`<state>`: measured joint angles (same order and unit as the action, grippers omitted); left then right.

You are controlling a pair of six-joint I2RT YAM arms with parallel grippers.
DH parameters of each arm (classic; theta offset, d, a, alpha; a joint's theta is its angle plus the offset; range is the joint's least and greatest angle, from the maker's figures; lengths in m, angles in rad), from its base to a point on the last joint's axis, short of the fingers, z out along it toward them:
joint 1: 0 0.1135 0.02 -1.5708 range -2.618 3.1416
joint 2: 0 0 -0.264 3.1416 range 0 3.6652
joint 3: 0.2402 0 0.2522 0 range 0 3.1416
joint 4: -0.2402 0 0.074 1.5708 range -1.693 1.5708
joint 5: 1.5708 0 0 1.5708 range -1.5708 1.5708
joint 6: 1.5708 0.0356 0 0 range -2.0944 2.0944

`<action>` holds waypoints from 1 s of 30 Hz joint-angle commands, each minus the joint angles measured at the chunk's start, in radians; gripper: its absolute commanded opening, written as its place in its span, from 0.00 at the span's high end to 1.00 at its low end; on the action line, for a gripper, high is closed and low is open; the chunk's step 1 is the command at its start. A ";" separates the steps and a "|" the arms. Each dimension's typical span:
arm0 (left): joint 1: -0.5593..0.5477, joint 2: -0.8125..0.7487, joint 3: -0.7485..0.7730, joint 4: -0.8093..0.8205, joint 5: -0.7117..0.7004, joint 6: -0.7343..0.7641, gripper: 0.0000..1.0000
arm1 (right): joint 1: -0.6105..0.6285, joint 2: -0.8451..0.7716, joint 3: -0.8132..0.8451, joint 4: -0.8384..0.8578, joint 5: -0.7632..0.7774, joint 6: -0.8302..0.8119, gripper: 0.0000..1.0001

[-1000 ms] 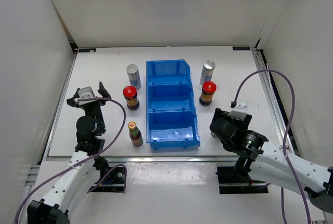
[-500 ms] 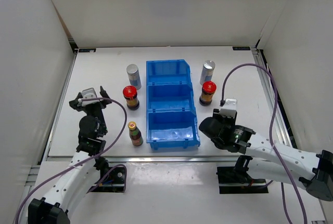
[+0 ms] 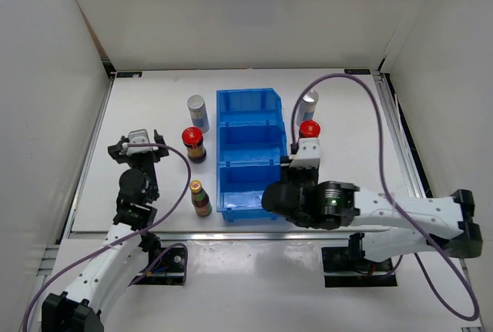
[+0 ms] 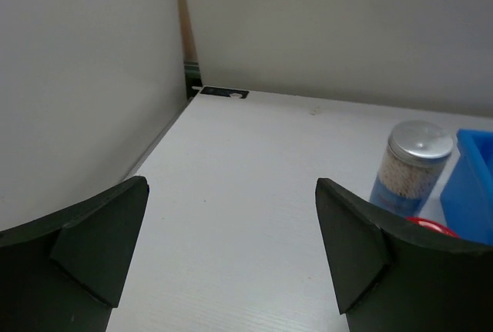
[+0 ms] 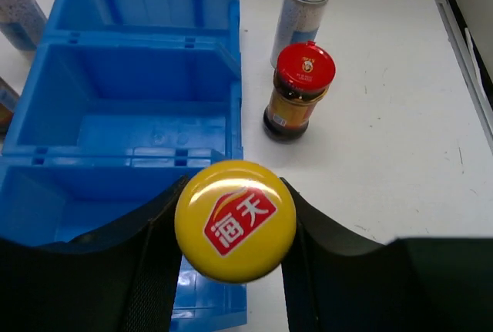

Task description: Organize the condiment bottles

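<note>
Yellow-capped bottle (image 5: 235, 220) is gripped by the right gripper (image 5: 229, 228) at the blue bin's (image 5: 139, 47) near right corner; the left gripper (image 4: 231, 228) is spread wide above the table (image 4: 246, 162).

From above we see the whole table (image 3: 154, 101); left wrist faces its far-left corner, right wrist looks closely down on the bin (image 5: 137, 45).
</note>
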<state>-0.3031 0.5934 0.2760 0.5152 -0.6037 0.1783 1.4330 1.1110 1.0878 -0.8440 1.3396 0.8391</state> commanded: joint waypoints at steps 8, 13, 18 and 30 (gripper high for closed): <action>-0.011 0.020 0.077 -0.169 0.160 -0.013 0.00 | 0.049 0.417 0.153 -0.791 0.286 1.080 0.99; -0.011 0.011 0.120 -0.288 0.160 -0.040 0.00 | 0.049 0.535 0.176 -0.791 0.320 1.121 0.98; -0.011 0.011 0.131 -0.299 0.151 -0.049 0.00 | 0.020 0.559 0.135 -0.791 0.302 1.201 0.96; -0.011 0.011 0.121 -0.299 0.160 -0.040 0.00 | -0.054 0.647 0.079 -0.791 0.293 1.304 0.83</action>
<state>-0.3115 0.6128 0.3733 0.2291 -0.4595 0.1387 1.3804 1.7439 1.1557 -1.3201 1.4101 1.9358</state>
